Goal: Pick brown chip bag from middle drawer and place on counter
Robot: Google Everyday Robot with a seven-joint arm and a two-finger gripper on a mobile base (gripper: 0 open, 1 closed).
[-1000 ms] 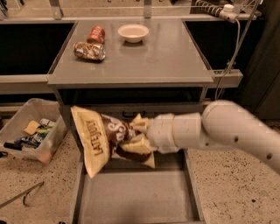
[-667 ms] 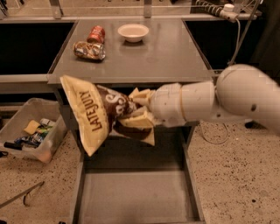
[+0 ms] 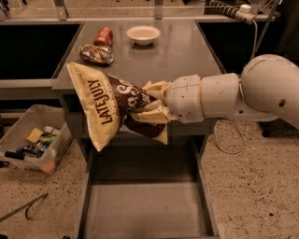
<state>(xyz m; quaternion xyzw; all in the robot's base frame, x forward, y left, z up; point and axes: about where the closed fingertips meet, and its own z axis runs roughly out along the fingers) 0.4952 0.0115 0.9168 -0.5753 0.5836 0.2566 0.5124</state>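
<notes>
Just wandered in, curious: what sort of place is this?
Likely a robot test lab: plain grey counter, power strip trailing cables, bin of clutter on the floor. The gripper grips the brown chip bag at the counter's front edge.

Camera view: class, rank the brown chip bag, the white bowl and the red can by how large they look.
1. brown chip bag, clamped in the gripper before the counter; nearness to the camera enlarges it.
2. white bowl.
3. red can, smaller than the bowl; both sit far back.
</notes>
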